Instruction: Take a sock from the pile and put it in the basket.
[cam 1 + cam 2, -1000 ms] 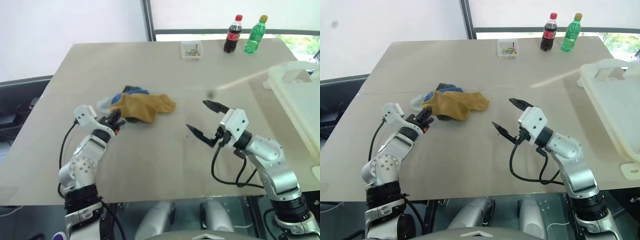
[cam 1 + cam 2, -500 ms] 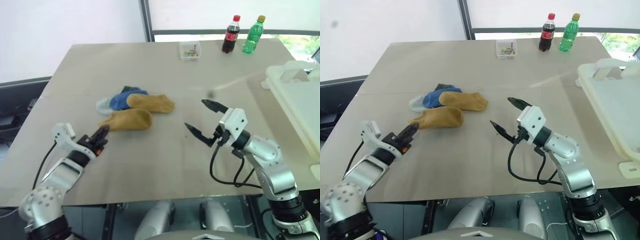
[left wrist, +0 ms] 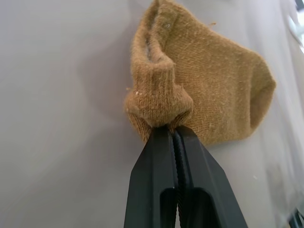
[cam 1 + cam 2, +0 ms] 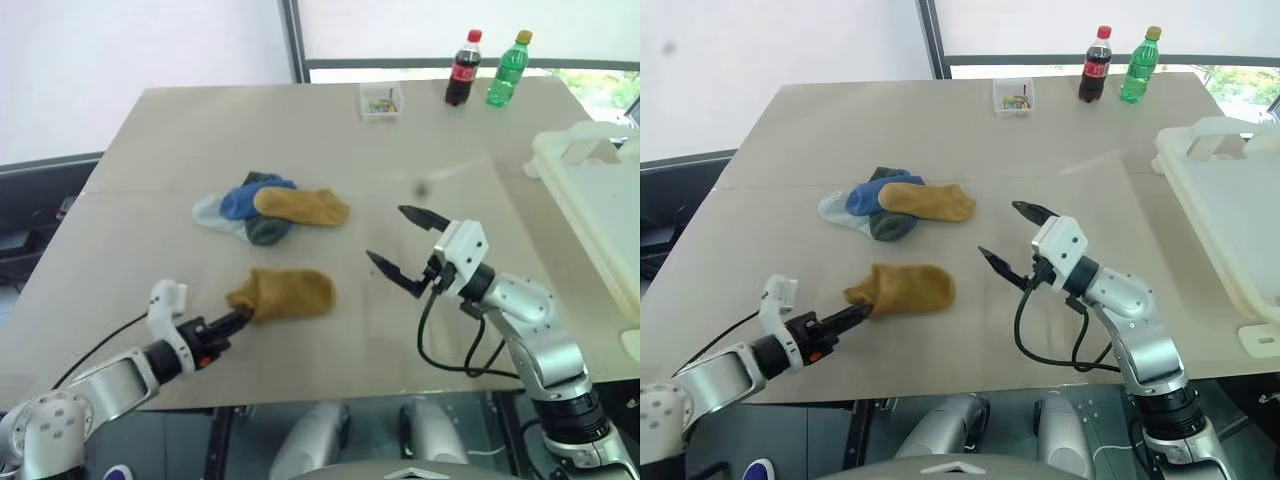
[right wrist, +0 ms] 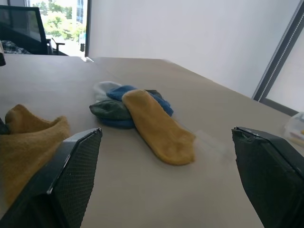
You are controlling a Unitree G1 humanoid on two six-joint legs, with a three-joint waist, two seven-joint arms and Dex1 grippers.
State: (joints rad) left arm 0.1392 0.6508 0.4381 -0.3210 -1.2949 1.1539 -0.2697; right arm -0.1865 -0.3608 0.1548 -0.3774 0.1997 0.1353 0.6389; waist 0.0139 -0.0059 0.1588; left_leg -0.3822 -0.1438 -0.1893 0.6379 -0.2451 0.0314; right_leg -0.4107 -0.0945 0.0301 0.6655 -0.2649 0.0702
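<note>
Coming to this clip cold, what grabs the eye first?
The left hand is shut on the cuff of a mustard-yellow sock lying near the table's front edge, apart from the small pile of blue, grey-green, white and yellow socks mid-table. The right hand hangs wide open and empty, with the big cream-white plastic basket at the table's right edge.

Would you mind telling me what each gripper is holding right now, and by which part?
The left gripper pinches the mustard sock by its bunched cuff end. The right gripper is open, holding nothing.
</note>
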